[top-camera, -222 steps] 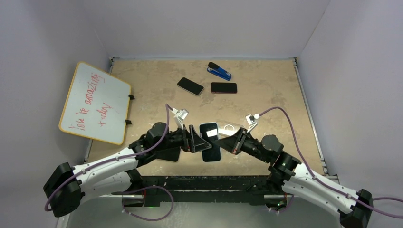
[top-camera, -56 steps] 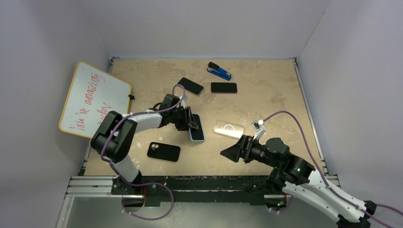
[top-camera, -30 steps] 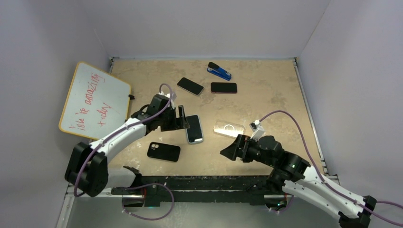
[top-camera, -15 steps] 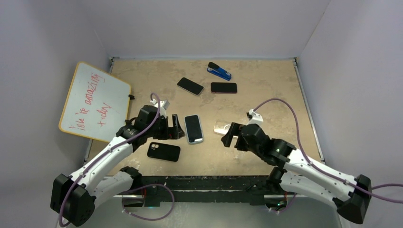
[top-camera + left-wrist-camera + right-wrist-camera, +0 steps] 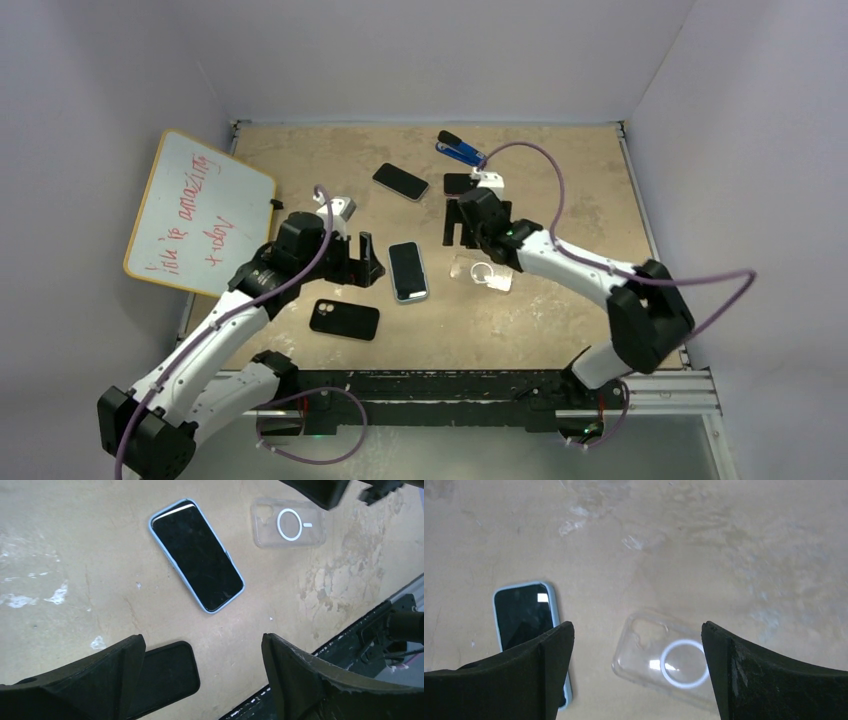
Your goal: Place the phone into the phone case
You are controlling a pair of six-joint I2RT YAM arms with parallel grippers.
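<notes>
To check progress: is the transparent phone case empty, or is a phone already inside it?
Empty. The table shows through the transparent plastic phone case; the light-blue-rimmed black phone lies apart beside it.

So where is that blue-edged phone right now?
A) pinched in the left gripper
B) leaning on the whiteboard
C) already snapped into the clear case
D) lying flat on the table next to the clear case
D: the blue-edged phone lies screen up on the table, apart from the clear case, which has nothing in it. The left gripper and the right gripper are both open and hold nothing.
</notes>
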